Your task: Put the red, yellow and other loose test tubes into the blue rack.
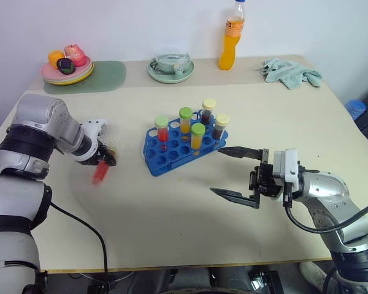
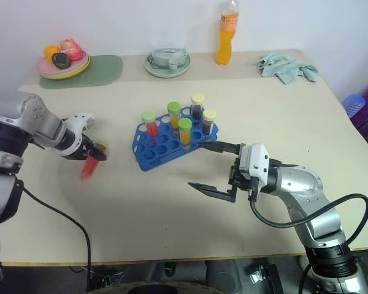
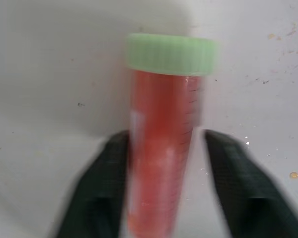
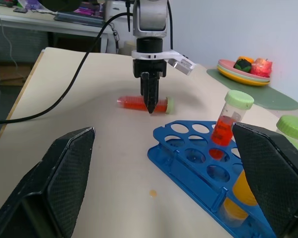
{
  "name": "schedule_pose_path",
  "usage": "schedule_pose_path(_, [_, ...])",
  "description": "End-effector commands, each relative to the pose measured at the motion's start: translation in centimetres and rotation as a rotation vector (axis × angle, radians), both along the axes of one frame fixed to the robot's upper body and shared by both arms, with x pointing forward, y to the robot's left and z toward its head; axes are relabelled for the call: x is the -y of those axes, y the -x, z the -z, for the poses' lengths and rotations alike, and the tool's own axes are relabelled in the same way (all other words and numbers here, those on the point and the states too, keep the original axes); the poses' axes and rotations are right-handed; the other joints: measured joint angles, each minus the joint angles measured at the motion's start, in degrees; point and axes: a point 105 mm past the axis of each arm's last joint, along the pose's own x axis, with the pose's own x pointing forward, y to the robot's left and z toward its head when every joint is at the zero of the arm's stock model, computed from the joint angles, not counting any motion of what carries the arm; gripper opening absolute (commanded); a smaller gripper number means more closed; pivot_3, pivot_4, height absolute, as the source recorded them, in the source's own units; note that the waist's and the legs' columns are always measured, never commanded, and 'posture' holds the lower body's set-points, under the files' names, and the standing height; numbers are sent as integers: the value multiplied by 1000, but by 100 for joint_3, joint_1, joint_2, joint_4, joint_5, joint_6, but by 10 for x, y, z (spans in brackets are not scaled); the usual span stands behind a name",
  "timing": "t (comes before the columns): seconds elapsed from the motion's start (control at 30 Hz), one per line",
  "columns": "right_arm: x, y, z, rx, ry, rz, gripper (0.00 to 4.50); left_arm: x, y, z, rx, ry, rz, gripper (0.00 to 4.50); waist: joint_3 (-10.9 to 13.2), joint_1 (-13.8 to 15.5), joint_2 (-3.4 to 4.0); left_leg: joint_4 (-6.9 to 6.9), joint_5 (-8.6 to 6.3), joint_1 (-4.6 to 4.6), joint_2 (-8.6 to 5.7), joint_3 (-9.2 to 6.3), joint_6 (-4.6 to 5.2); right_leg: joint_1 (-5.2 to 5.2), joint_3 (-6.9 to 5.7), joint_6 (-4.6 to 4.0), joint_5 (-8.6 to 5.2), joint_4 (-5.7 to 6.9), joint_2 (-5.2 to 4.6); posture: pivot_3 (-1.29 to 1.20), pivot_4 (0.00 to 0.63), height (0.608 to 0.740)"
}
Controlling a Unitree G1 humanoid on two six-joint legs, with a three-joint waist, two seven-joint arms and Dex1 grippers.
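A pale beige table (image 1: pixel 190 233) is set against a white wall. Near its middle stands the blue rack (image 1: pixel 183 149), angled, with five capped tubes upright in its holes: one red, two yellow-orange and two dark brown. To the robot's left of the rack, well apart from it, a loose red test tube (image 4: pixel 141 103) with a green cap is seen lying flat on the tabletop. The left gripper (image 4: pixel 150 101) is pointed steeply down onto this tube, its two black fingers closing about the tube's middle, one on each side. The right gripper (image 1: pixel 236 173) is held level just beside the rack's near right corner, its fingers spread wide and nothing between them. Bare tabletop is left open in front of the rack and between the two arms. Along the far edge are a plate of fruit (image 1: pixel 67 71) on a green mat (image 1: pixel 104 76), a pale green dish (image 1: pixel 170 68), a tall orange bottle (image 1: pixel 231 38) and a crumpled teal cloth (image 1: pixel 289 71). Faint graduation marks are printed on the red tube; they cannot be read.
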Motion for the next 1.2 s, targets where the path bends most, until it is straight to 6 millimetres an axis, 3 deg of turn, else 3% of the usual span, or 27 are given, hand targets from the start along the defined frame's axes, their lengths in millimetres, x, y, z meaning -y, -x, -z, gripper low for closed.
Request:
schedule_pose_path(0.03, [-4, 4, -8, 38, -15, -25, 4500, -5, 2, -3, 7, -6, -14, 729, 0, -3, 0, 0, 0, 0, 0, 0, 0, 0, 0, 0, 0, 0, 0, 0, 150, 740])
schedule_pose_path(0.2, [-5, 1, -7, 36, -10, -24, 4500, -12, 7, -3, 18, -11, -22, 729, 0, -19, 0, 0, 0, 0, 0, 0, 0, -1, 1, -1, 1, 1, 0, 0, 150, 740])
schedule_pose_path(0.3, [-5, -2, -6, 35, -5, -21, 4500, -7, 16, -13, 106, 71, 50, 729, 0, -80, 0, -2, 0, 0, 2, 3, -1, -4, 3, -4, 2, 2, 0, 0, 150, 740])
schedule_pose_path(0.4, [-1, -6, -4, 33, -7, -4, 4500, 15, 26, -30, 356, 196, 238, 729, -2, -143, 4, -4, -6, 0, 8, 8, -11, -13, 8, -12, 7, 6, 0, 0, 150, 740])
schedule_pose_path(0.47, [1, -8, -3, 31, -10, 5, 4500, 22, 39, -30, 424, 277, 308, 729, -3, -126, 6, -2, -3, 0, 11, 11, -23, -11, 8, -15, 8, 6, 1, 0, 150, 740])
schedule_pose_path(0.63, [6, -11, 5, 20, -16, 28, 4500, 46, 62, -72, 955, 481, 605, 729, -2, -23, 8, 0, -8, 2, 40, 16, -18, 7, 3, -71, 15, -22, 19, 0, 150, 740])
schedule_pose_path(0.73, [9, -12, 7, 21, -15, 51, 4500, 60, 70, -87, 1117, 559, 710, 729, -3, 56, 9, 3, -8, 2, 44, 23, -19, 22, 2, -77, 14, -30, 18, 0, 150, 740])
schedule_pose_path(0.83, [15, -11, 11, 19, -10, 85, 4500, 75, 71, -100, 1232, 629, 808, 729, -3, 137, 10, 8, -8, 4, 44, 25, -18, 22, 1, -77, 14, -31, 19, 0, 150, 740])
schedule_pose_path(0.93, [18, -11, 13, 17, -8, 131, 4500, 87, 64, -100, 1308, 651, 848, 729, -4, 155, 12, 5, -9, 4, 44, 28, -18, 17, 2, -75, 14, -31, 19, 0, 150, 740])
schedule_pose_path(1.03, [21, -11, 18, -5, 6, 177, 4500, 99, 60, -99, 1269, 777, 869, 729, -4, 154, 12, 6, -8, 4, 44, 29, -18, 21, 3, -74, 16, -24, 21, 0, 150, 740])
schedule_pose_path(1.2, [24, -8, 19, -9, 18, 238, 4500, 115, 43, -90, 1254, 804, 941, 729, -3, 152, 13, 6, -8, 4, 47, 29, -18, 21, 4, -74, 16, -22, 25, 0, 150, 740])
